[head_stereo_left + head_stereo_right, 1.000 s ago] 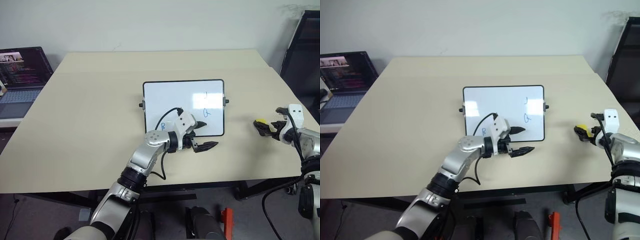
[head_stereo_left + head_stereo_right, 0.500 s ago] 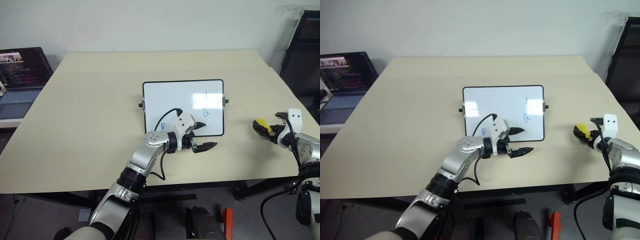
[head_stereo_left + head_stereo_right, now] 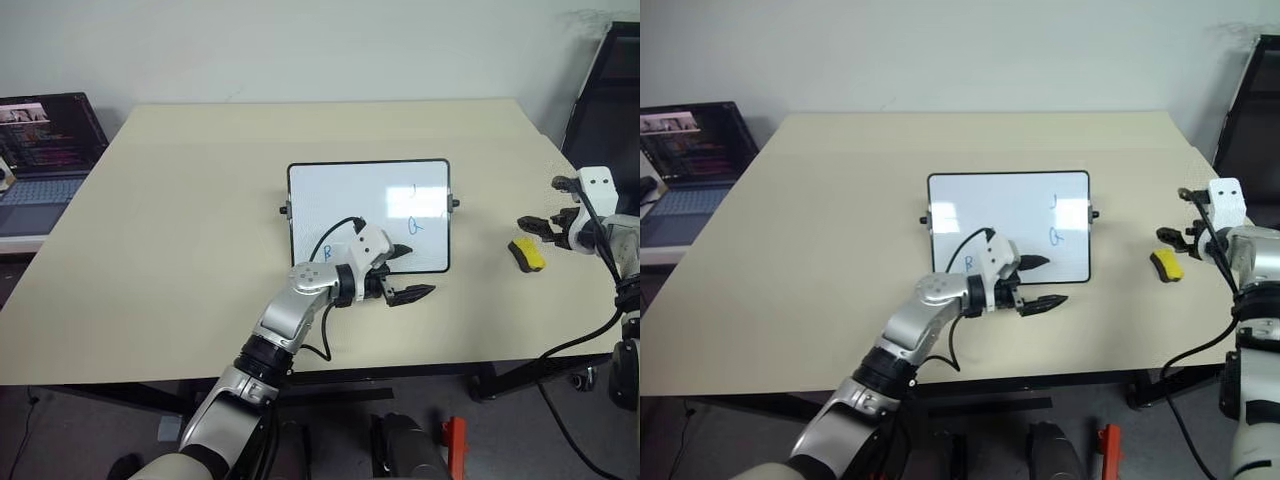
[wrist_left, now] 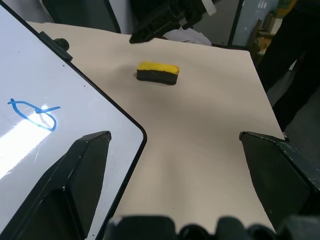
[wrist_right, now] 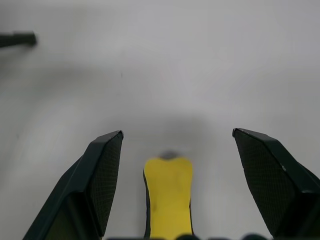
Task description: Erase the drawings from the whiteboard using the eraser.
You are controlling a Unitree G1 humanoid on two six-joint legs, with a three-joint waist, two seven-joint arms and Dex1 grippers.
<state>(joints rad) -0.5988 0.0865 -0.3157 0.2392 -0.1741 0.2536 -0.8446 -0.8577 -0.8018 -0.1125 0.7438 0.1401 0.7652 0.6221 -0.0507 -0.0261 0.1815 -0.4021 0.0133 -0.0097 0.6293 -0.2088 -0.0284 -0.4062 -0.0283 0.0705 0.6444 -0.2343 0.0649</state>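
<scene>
The eraser [image 3: 527,254] lies flat on the table [image 3: 180,250] near its right edge, apart from the whiteboard [image 3: 368,214], which stands at the table's middle. The right gripper [image 3: 537,225] hovers just above the eraser, its fingers spread wide with the yellow block below them and untouched. The drawings [image 3: 414,222], thin blue scribbles, sit on the board's right part and near its front left corner. The left gripper [image 3: 403,273] hangs open over the board's front edge, holding nothing. A laptop [image 3: 40,160] stands beyond the table's left edge.
</scene>
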